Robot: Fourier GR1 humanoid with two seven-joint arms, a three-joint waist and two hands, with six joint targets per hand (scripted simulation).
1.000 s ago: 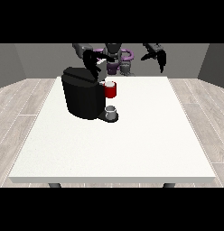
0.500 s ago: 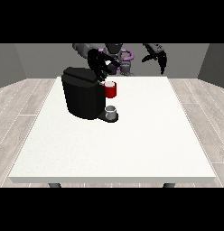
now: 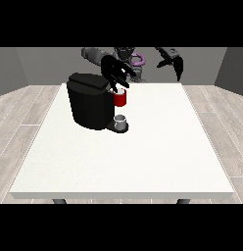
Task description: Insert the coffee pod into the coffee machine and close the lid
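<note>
The black coffee machine (image 3: pixel 89 105) stands on the white table (image 3: pixel 143 157), left of centre. A red thing at the machine (image 3: pixel 120 98) sits at its front, above a small grey thing (image 3: pixel 121 121) on the machine's base. The hand at the view's left (image 3: pixel 115 72) hovers just above the red thing and the machine's top right corner, its fingers spread and pointing down towards the camera. Nothing shows between its fingers. The hand at the view's right (image 3: pixel 175 61) hangs raised over the table's far edge, well away from the machine, fingers relaxed and holding nothing.
The robot's torso (image 3: pixel 128 59) with a purple ring (image 3: pixel 139 61) is behind the table's far edge. Wooden floor surrounds the table. The white tabletop stretches right of and in front of the machine.
The hand at the view's left has come down and forward from behind the machine to just over the red thing. The hand at the view's right has barely shifted.
</note>
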